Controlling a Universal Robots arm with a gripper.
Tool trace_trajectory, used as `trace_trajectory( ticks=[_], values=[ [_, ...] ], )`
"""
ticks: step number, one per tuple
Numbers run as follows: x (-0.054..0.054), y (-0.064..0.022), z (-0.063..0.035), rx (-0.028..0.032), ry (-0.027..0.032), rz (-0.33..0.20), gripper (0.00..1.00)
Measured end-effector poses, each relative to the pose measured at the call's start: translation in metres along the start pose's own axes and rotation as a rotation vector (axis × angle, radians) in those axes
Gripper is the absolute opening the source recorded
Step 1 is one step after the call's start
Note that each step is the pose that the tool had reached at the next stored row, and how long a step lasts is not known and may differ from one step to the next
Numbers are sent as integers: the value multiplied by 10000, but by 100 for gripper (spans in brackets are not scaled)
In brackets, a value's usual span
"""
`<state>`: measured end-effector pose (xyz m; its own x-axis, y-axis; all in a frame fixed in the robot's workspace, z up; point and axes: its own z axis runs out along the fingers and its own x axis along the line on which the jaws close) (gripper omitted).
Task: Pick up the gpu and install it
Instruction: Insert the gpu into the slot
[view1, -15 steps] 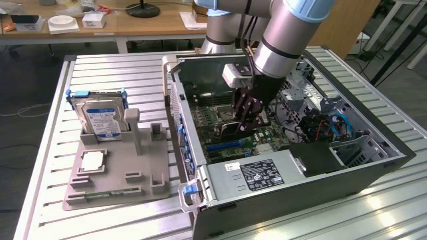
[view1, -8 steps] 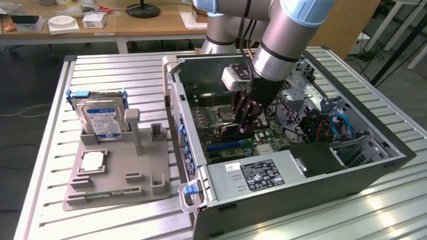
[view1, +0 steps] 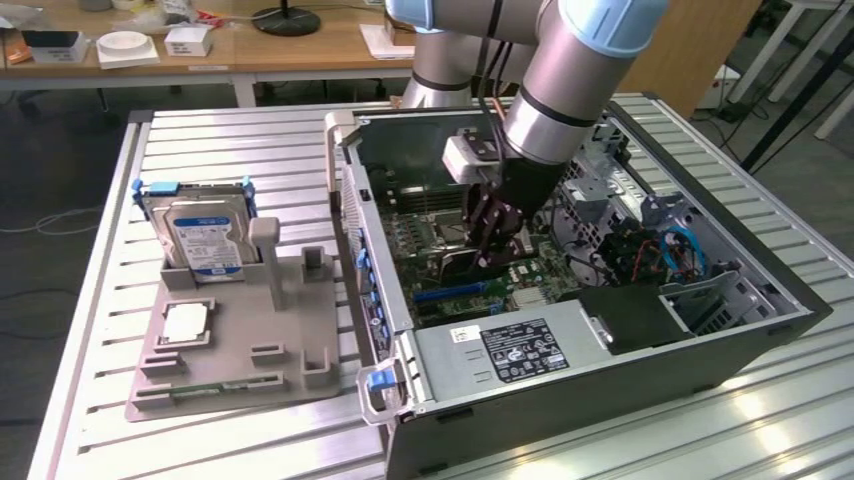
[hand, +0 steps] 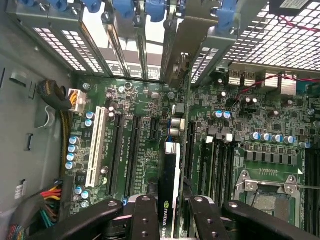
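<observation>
Gripper (hand: 170, 202) clamped on gpu (hand: 170, 167), edge-on to the motherboard (hand: 137, 135), inside open computer case (view1: 454, 405)

The arm (view1: 567, 95) reaches steeply down, its fingers (hand: 145, 220) pointing downward and clamped on the gpu (hand: 171, 175).

Bears two things directly on the ribbed, silver-grey metal counter (view1: 227, 140), with its slats running across from the exterior view's left to the exterior view's right. Carries a flat grey plastic fixture (view1: 254, 330) toward the exterior view's left, lying level on the slats near the front edge. Carries a dark open computer case (view1: 601, 400) toward the exterior view's right, laid on its side, just beside the fixture's edge.
</observation>
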<state>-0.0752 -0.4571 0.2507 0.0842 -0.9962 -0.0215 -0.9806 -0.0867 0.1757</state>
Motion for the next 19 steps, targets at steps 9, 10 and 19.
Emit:
trace_trajectory(
  ticks=[9,10,19],
  values=[
    [-1,13,41,12,-13,66,28],
    [-1,12,51,13,-12,66,28],
    [1,-5,63,-22,-14,67,28]
  ],
)
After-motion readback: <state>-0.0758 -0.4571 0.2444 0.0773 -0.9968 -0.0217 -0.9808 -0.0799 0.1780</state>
